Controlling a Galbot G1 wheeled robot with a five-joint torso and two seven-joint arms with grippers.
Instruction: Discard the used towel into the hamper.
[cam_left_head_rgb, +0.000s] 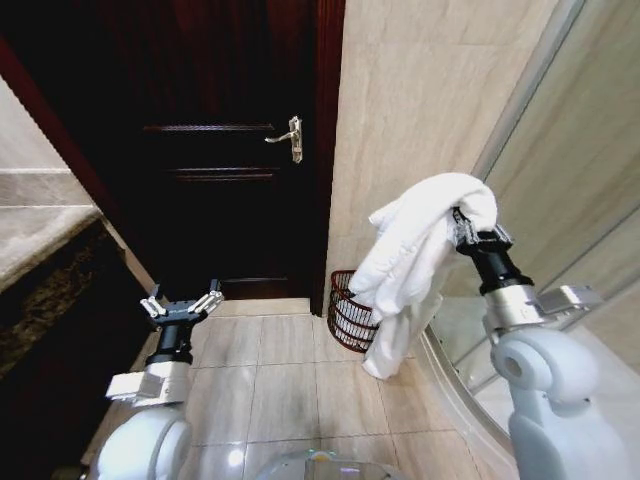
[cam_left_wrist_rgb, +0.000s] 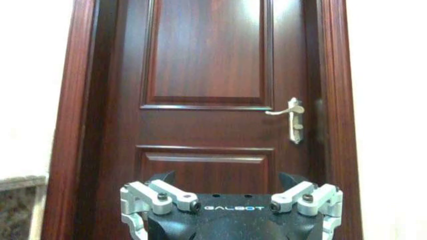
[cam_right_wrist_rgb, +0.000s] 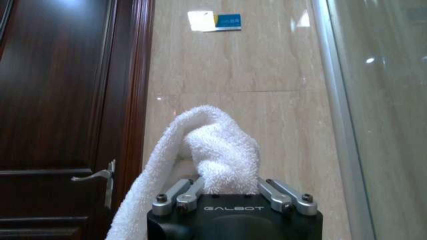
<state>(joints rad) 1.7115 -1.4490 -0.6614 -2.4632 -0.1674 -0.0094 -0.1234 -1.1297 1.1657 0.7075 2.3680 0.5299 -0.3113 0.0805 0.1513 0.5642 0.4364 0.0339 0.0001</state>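
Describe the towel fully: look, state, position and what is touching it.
The towel is white, thick terry cloth, bunched and folded over on itself. The right gripper is shut on its upper part, holding it in the air by the tiled wall. From the grip it drapes down in loose folds, and its lower end hangs in front of the hamper on the floor, hiding part of the rim. In the right wrist view it rises in a rounded hump between the fingers. Nothing else appears to touch it.

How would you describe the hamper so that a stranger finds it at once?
Start at the dark wooden door and move to the beige tiled wall beside it. At the foot of that wall, on the floor, stands the hamper, partly hidden behind the white towel held by the right gripper. It is the only dark reddish open-weave basket there.
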